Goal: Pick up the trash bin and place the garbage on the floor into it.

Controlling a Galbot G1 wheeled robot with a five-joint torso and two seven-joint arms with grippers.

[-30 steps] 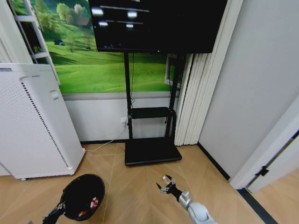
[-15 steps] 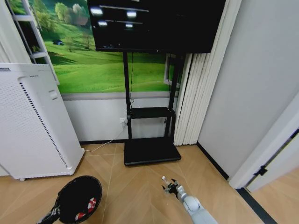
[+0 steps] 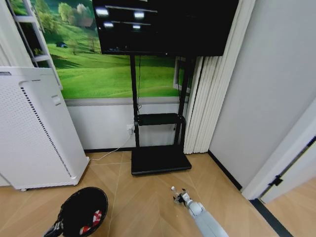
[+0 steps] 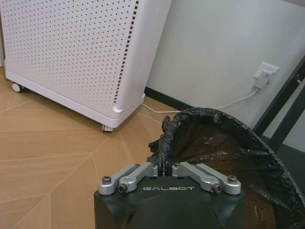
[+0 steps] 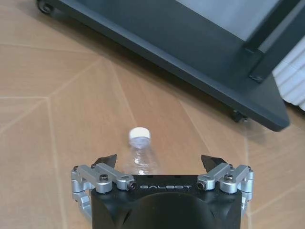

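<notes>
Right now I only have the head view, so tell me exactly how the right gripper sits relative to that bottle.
Observer: In the right wrist view the right gripper is open, one finger on each side of the clear bottle, which lies on the floor.
Operator: Give me the bottle's heading.
Observer: Its white cap points away from the gripper, toward the black stand base.
Operator: Confirm the left hold.
Observer: In the left wrist view the left gripper is shut on the trash bin, pinching the rim with its black liner.
Operator: Report what stands near the bin.
Observer: The white air purifier, and a wall outlet with a white cable.
</notes>
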